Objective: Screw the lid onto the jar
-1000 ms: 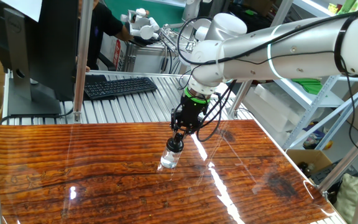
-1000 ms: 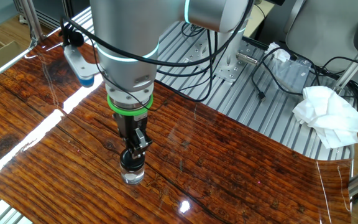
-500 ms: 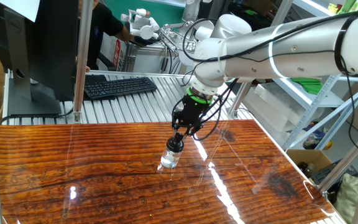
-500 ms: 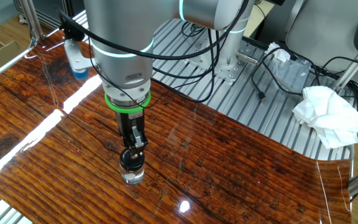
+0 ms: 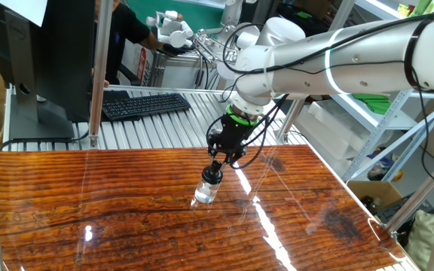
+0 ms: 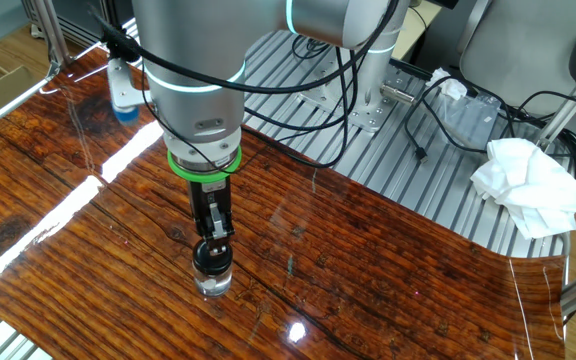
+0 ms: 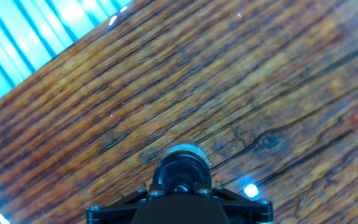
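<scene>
While my hand (image 5: 214, 170) points straight down over the wooden tabletop (image 5: 126, 218), its two fingers are drawn in narrow and pinched on the lid (image 6: 213, 253), the small dark cap sitting on top of the jar (image 6: 214, 280). That clear little jar stands upright on the tabletop directly beneath me, near the middle of the board in one fixed view and toward its near edge in the other. Looking along my own fingers, I see the round cap (image 7: 182, 168) from above, just ahead of my hand's black body, with wood grain all around it. Behind the tabletop a keyboard (image 5: 145, 104) lies on a ribbed metal surface, and a crumpled white cloth (image 6: 528, 186) rests well off to one side.
</scene>
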Controlling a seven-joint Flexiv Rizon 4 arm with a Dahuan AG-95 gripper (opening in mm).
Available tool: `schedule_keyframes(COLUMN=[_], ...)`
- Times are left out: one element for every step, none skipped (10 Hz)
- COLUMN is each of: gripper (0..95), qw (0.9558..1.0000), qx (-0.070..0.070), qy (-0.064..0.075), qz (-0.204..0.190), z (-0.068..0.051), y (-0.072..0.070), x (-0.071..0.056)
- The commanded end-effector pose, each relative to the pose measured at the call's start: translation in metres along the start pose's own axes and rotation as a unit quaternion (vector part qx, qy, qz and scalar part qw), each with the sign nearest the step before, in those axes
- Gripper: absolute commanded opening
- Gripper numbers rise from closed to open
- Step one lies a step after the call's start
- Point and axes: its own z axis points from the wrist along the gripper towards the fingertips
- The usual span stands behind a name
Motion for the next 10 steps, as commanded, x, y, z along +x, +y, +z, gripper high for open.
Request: schedule_keyframes(gripper=[0.0,0.0,0.0,0.0,0.0,0.0,0.0,0.0,0.0,0.0], qw=[0.9997,0.9996,0.9994,0.9990,0.9987,0.9985,0.9989,0.9994,0.9998,0.9999], qx=[-0.006,-0.007,-0.008,-0.010,-0.011,-0.013,-0.011,-0.007,0.000,0.000], qy=[0.000,0.000,0.000,0.000,0.001,0.002,0.002,0.000,0.001,0.003], qz=[0.022,0.026,0.034,0.042,0.050,0.054,0.046,0.033,0.018,0.011], z=[0.0019,0.0020,0.0020,0.0021,0.0021,0.0022,0.0022,0.0025,0.0025,0.0025], y=[0.0007,0.0007,0.0007,0.0007,0.0007,0.0007,0.0007,0.0007,0.0007,0.0007], x=[0.0006,0.0006,0.0006,0.0006,0.0006,0.0006,0.0006,0.0006,0.0006,0.0006])
